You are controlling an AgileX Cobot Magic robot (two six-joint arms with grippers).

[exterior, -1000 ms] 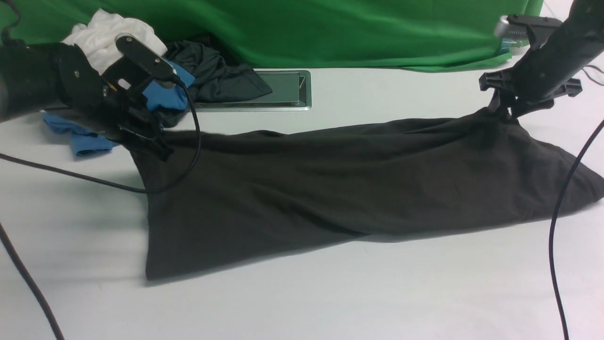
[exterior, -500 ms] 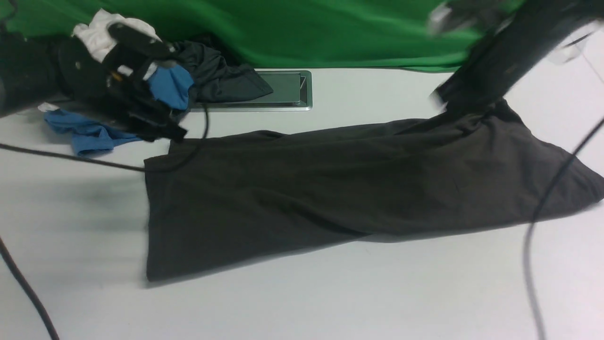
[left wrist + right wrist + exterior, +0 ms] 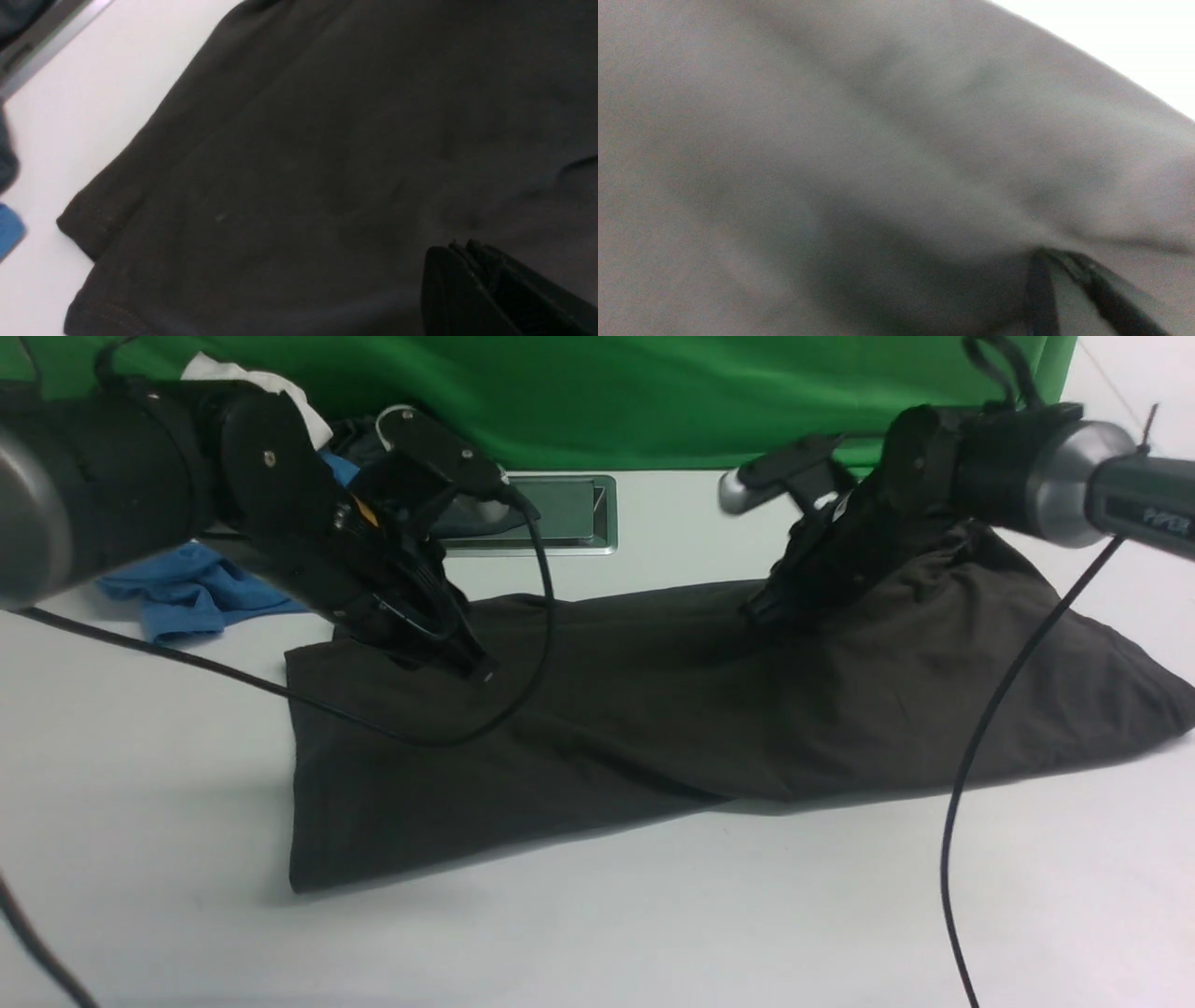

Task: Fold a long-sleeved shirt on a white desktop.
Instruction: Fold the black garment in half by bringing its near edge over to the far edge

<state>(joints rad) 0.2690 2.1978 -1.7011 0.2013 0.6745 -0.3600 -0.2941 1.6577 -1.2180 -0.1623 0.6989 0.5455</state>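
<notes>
The long-sleeved shirt (image 3: 653, 709) lies spread as a wide dark band across the middle of the white desk (image 3: 597, 933), its hemmed end toward 8 o'clock and its far end rising into a low hump toward 3 o'clock, which suggests a first fold along its length is already laid. Both arms reach in over the cloth from either side. The left claw (image 3: 462, 658) sits over the shirt's upper edge at about 10 o'clock of the garment, its jaws together with nothing between them (the left wrist view shows only flat fabric ahead of the tip). The right claw (image 3: 770, 607) rests low on the upper edge at about 1 o'clock, also closed; whether it pinches any cloth cannot be told. The closed right tip resting this way probably serves to smooth or pin the fabric. Spare garments (image 3: 196, 593) sit at 10 o'clock of the desk, clear of the work.
</notes>
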